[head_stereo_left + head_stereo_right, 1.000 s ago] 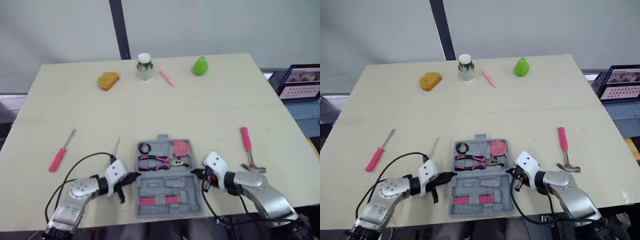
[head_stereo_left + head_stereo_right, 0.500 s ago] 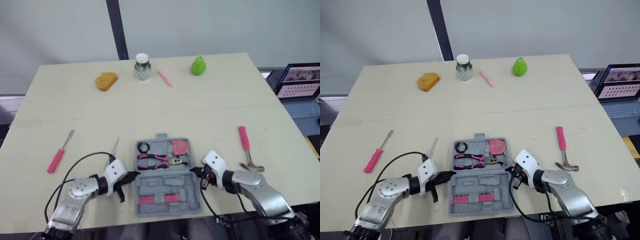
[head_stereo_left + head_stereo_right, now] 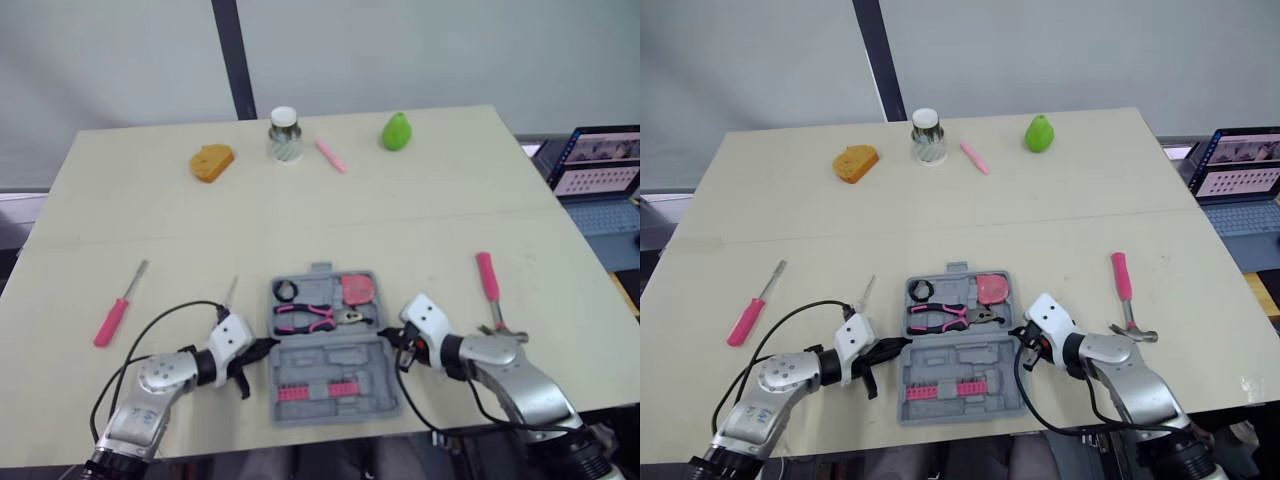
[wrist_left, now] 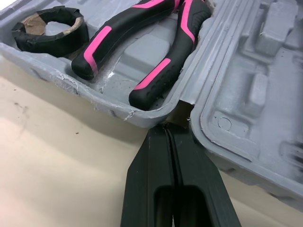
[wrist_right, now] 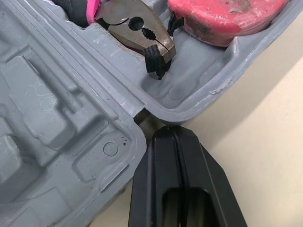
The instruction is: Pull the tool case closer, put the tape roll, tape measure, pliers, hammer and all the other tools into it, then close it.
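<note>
The grey tool case [image 3: 330,362] lies open near the table's front edge. Its far half holds a black tape roll [image 3: 288,293], pink-and-black pliers [image 3: 312,318] and a pink tape measure [image 3: 359,290]. My left gripper [image 3: 262,348] is shut, its tips at the hinge notch on the case's left side [image 4: 166,127]. At the matching notch on the case's right side, my right gripper [image 3: 385,340] is also shut [image 5: 171,128]. A pink-handled hammer [image 3: 490,288] lies to the right. On the left lie a pink screwdriver [image 3: 115,315] and a small one [image 3: 232,292].
Along the far edge sit an orange sponge-like piece [image 3: 212,161], a lidded jar [image 3: 285,135], a pink pen [image 3: 332,156] and a green pear [image 3: 398,131]. A laptop [image 3: 600,165] stands off the table's right side. A black cable loops by my left arm.
The view has shifted slightly. My right gripper has edged a little inward along the case's side, and the case sits marginally farther from the front edge. Both grippers stay shut.
</note>
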